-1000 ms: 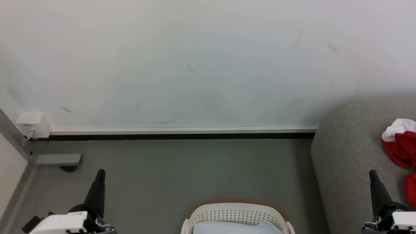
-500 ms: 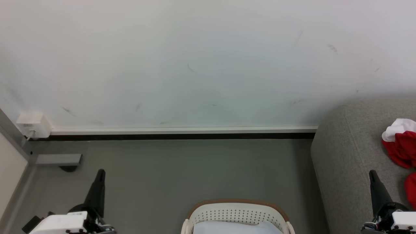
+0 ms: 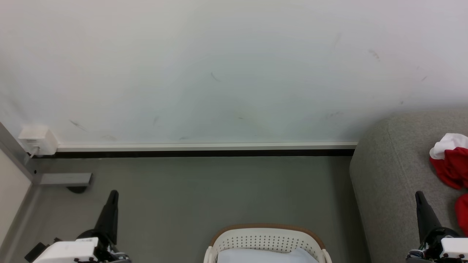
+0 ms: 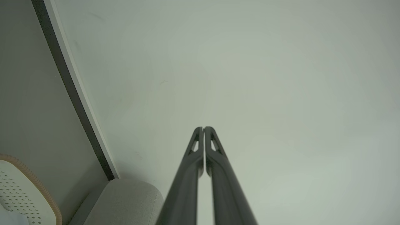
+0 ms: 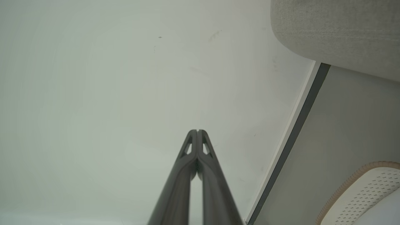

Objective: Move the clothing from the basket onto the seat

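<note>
The left pincer (image 3: 113,193) and right pincer (image 3: 419,194) are hanging closed and empty either side of the basket (image 3: 267,227), while red clothing (image 3: 451,166) is lying on the sofa (image 3: 391,171); no red is showing in the basket's visible part, so looking inside before reaching seems wise. The floor (image 3: 219,190) is leaving room between basket rim and sofa edge; the wall (image 3: 234,73) is looming ahead.

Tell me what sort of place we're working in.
Probably a living-room corner, maybe a test mock-up: a grey sofa by a scuffed white wall, a laundry basket on the grey floor, red clothing on the sofa.
</note>
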`<state>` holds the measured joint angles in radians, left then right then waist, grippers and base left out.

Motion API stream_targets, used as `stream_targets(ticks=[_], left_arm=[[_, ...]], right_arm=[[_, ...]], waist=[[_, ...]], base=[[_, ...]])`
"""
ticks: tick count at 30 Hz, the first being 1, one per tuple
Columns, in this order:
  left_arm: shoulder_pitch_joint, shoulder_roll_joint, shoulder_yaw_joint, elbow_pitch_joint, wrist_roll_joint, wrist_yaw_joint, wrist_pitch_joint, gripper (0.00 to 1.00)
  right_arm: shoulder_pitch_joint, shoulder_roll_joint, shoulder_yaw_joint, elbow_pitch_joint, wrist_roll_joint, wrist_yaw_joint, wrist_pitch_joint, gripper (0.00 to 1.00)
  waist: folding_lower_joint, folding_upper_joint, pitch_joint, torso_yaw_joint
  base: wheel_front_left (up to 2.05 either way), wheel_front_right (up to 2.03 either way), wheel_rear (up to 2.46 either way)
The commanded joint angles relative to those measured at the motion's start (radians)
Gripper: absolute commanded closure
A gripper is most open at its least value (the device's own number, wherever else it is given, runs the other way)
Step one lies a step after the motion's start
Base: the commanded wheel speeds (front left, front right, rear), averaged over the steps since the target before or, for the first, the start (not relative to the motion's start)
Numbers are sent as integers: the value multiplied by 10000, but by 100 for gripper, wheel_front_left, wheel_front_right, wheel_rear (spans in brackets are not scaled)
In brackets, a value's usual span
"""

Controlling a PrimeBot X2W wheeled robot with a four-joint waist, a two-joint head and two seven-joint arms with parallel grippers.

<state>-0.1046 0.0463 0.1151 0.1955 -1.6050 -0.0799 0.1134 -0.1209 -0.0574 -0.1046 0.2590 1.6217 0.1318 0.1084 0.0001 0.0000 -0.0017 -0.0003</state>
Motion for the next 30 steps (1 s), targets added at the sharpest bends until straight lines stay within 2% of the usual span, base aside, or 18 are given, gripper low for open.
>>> stream_targets(ticks=[1, 30], left_arm=[[-73, 73, 32, -26, -125, -17, 47, 100], [-73, 73, 32, -24, -126, -17, 47, 100]], right_arm=[[-84, -50, 4, -36, 25, -21, -33, 100], [-77, -94, 53, -39, 61, -21, -66, 100]], waist=[[-1, 0, 0, 0], [-1, 0, 0, 0]], base=[[0, 0, 0], [0, 0, 0]])
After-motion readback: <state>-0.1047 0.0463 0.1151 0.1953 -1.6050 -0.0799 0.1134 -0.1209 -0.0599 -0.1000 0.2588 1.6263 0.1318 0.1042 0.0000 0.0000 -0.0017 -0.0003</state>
